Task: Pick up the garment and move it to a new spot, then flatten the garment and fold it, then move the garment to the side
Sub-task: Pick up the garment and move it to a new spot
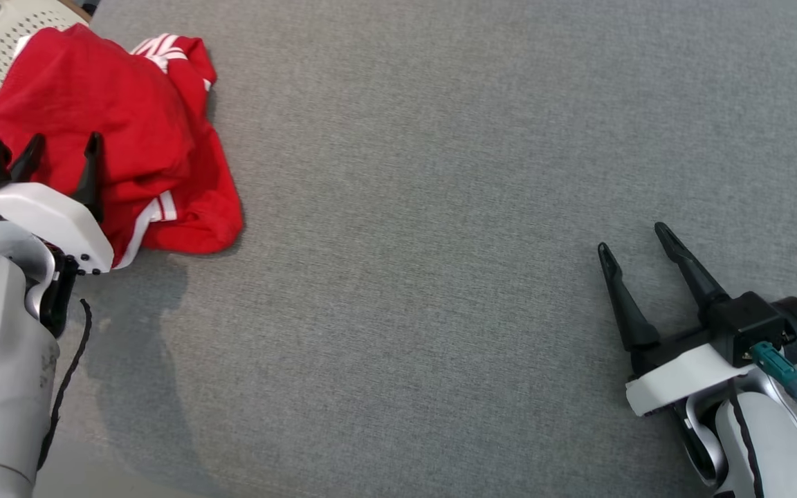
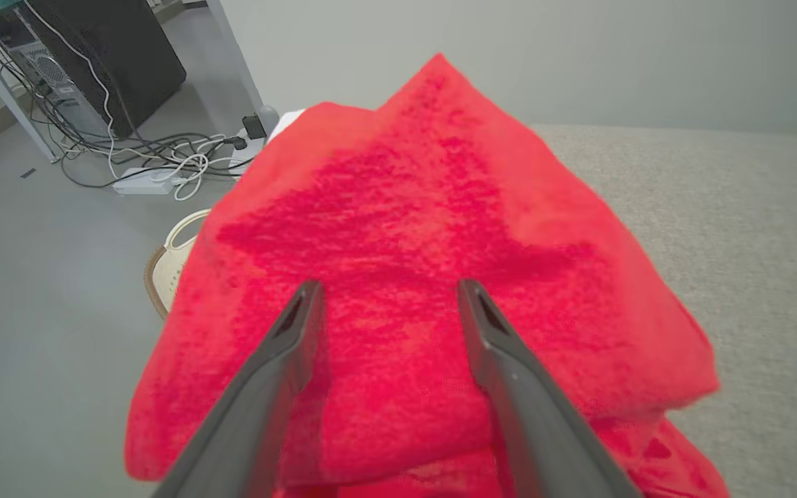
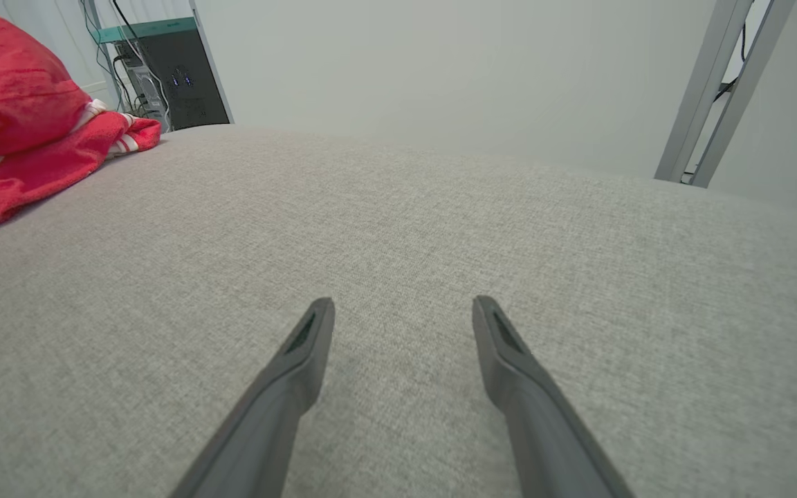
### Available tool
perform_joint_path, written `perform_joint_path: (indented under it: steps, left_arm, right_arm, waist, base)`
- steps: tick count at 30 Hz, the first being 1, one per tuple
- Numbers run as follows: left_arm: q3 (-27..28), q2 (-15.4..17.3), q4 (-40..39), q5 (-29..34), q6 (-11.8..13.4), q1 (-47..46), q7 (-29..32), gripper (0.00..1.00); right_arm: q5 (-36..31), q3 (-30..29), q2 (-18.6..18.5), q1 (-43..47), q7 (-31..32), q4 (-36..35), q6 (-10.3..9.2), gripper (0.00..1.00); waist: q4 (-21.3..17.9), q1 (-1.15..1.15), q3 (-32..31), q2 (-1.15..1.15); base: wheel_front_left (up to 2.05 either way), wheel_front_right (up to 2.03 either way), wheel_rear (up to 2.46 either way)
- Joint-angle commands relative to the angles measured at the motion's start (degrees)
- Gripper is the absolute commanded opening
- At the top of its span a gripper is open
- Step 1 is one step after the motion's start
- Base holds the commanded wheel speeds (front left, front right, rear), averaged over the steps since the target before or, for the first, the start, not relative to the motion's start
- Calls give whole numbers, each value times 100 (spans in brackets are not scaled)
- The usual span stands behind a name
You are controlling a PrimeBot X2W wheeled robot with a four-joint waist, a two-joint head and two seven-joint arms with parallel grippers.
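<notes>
This looks like a robotics lab or test room, not a home; a computer tower (image 2: pixel 104 62) stands under a metal-legged desk (image 3: pixel 153 29), with a tangle of cables (image 2: pixel 156 149) and a power strip (image 2: pixel 139 185) on the bare grey floor (image 2: pixel 39 290); plain pale walls (image 3: pixel 405 69); a grey cloth-covered worktable (image 1: pixel 440 207); the robot's right gripper (image 1: pixel 631 236) above it.

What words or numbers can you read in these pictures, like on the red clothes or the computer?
None: no word, number or sign can be read anywhere.
Red garment: only plain white stripes, no letters.
Computer tower: small blue lights on the front; any label is too small to read.
</notes>
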Motion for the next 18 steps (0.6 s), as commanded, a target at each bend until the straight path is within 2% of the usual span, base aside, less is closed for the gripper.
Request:
perform_joint_path:
  steps: [1,10,11,12,13,18]
  left_arm:
    - [-204,100,140,-190,-2,-167,246,100]
    - [-715,248,693,-993,-3,-427,1341,99]
    - [-730,250,750,-1056,-3,-451,1428,58]
    - [-771,247,811,-1092,-3,-449,1512,23]
    - [-815,243,858,-1138,-3,-433,1565,0]
    - [-911,336,983,-1193,-2,-511,1298,0]
  right_arm:
    - [-17,-47,-53,-6,3,78,-1,100]
    - [-29,-148,-70,-85,10,59,-3,100]
    - [-31,-158,-74,-94,11,58,-4,100]
    - [-34,-163,-71,-107,16,63,-5,100]
    - [-34,-169,-69,-113,17,68,-8,100]
    - [-35,-200,-29,-137,18,98,-8,100]
  waist:
    - [-114,0,113,0]
    - [-324,0,376,0]
    - [-338,0,398,0]
    - [-357,0,416,0]
    - [-371,0,429,0]
    - [-415,0,426,0]
  base:
    - [0,0,0]
    - [0,0,0]
    - [0,0,0]
    - [0,0,0]
    - [0,0,0]
    - [0,0,0]
